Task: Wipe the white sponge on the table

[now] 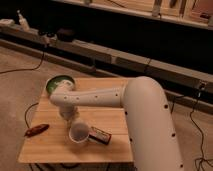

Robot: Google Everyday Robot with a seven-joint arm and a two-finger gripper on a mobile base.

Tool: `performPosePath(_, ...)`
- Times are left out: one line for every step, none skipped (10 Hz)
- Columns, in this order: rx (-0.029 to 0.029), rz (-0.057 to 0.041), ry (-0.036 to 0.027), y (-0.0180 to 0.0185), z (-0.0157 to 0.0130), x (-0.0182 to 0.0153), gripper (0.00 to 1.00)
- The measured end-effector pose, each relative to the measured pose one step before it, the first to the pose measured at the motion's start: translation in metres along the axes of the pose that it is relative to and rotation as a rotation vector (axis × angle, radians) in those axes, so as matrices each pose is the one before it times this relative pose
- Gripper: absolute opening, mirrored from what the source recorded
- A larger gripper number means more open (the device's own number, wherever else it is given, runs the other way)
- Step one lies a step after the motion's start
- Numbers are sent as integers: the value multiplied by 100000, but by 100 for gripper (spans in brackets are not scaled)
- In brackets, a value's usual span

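Observation:
The table (50, 145) has a pale wooden plank top. My white arm (145, 115) reaches across it from the right, and its wrist bends down over the left middle of the top. The gripper (69, 115) points down at the table just behind a white round cup (78, 132). The white sponge does not show; it may be hidden under the wrist and gripper.
A green bowl (59, 82) stands at the table's back left corner. A dark flat packet (100, 135) lies right of the cup. A reddish-brown object (37, 130) lies on the left edge. Cables run over the floor, and a dark shelf unit stands behind.

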Motion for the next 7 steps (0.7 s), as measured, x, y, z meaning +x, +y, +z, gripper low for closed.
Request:
performPosePath(-449,2452,-434,1077,125,-868,6)
performPosePath(-565,1679,24,894,-16,-389,6)
performPosePath(-1126,1505,341,1097,-7,-243,6)
performPosePath(-765,1110,716,894,17,0,6)
performPosePath(-868,654,1602,1082,-142,346,6)
performPosePath(-467,155,1465,875,-209,495,6)
performPosePath(57,-460,1508,573,-87,626,6)
